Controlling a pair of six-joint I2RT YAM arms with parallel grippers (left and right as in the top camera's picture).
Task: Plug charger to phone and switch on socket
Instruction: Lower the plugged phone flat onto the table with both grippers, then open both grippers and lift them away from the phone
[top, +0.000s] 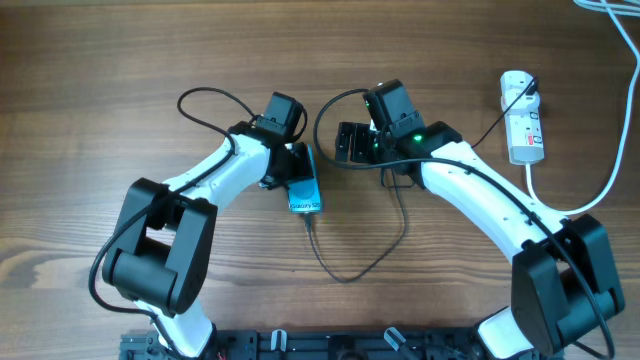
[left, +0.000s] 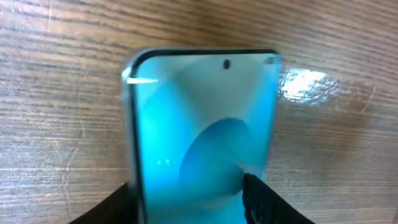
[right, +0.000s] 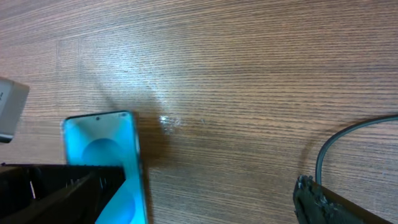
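— So, what are the two grippers doing?
— Left gripper (left: 186, 193) is part open over the one phone (top: 305, 190), on the table (top: 100, 60). Right gripper (top: 352, 147) gapes wide, empty, beside it.
— Cable, socket?
— One black charger (top: 350, 275) reaches the phone's near end; one socket (top: 523, 120) lies far right.
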